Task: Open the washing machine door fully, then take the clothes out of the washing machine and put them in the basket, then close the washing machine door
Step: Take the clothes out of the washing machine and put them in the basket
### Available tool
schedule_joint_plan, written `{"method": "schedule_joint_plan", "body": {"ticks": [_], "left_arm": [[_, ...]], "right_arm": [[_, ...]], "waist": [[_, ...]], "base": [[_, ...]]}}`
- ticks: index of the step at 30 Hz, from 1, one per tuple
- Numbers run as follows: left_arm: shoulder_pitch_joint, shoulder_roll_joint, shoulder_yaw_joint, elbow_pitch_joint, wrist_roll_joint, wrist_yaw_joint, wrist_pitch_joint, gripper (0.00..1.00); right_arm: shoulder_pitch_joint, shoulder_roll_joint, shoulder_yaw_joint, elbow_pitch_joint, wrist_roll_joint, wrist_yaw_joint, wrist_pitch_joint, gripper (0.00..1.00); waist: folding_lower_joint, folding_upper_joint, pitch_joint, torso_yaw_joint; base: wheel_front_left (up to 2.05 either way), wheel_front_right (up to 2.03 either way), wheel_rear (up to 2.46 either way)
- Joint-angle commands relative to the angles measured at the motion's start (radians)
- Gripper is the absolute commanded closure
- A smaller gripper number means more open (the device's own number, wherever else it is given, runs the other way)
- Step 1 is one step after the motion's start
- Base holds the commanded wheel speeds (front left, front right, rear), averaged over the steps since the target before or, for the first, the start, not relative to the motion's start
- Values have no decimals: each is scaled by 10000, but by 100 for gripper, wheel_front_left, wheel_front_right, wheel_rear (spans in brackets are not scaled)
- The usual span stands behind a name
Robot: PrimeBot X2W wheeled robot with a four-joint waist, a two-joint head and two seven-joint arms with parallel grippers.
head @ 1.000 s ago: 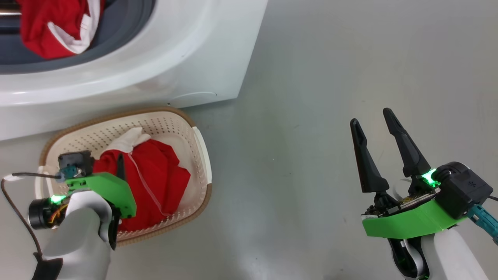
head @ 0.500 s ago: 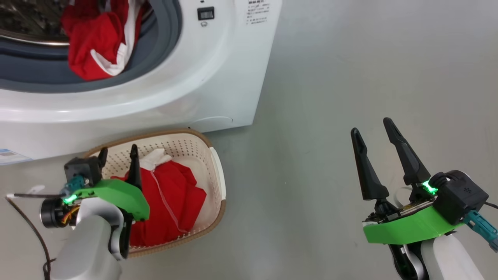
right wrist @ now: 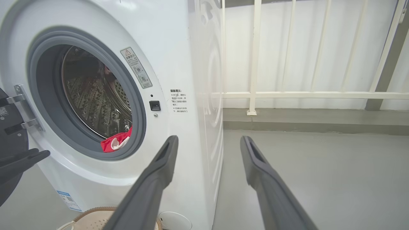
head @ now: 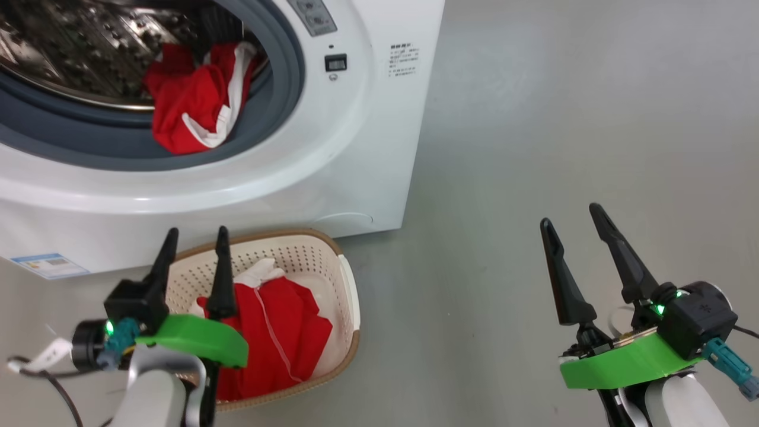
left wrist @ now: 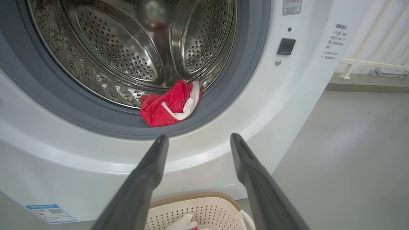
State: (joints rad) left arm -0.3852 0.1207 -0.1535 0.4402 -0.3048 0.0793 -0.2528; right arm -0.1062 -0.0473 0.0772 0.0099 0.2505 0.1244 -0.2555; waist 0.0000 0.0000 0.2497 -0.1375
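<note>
In basket [head: 350, 284]: red garment [head: 284, 344], partly under left tool [head: 197, 231]. That tool spread wide, empty, hovers over basket's left rim, fingers pointing toward washing machine [head: 332, 148]. At lower right lip of drum opening, on grey gasket [head: 118, 151]: second red garment [head: 190, 112], ahead of left tool, well apart. At left edge of right wrist view: door [right wrist: 9, 140], swung open. Over bare floor [head: 533, 118], right of machine: right tool [head: 569, 215], spread wide, empty. Basket just before machine's front; open floor to its right.
</note>
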Motion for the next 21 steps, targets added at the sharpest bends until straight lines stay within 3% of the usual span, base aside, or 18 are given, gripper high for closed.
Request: {"method": "schedule_joint_plan", "body": {"ticks": [1, 21], "left_arm": [[120, 159, 364, -417, 137, 34, -89, 0], [2299, -201, 579, -2797, 73, 510, -38, 0]], "right_arm": [[21, -29, 151, -191, -74, 63, -63, 0], [1108, -29, -435, -471, -407, 63, -63, 0]], "waist": [[0, 0, -200, 74], [0, 0, -1493, 547]], "base": [[0, 0, 0], [0, 0, 0]]}}
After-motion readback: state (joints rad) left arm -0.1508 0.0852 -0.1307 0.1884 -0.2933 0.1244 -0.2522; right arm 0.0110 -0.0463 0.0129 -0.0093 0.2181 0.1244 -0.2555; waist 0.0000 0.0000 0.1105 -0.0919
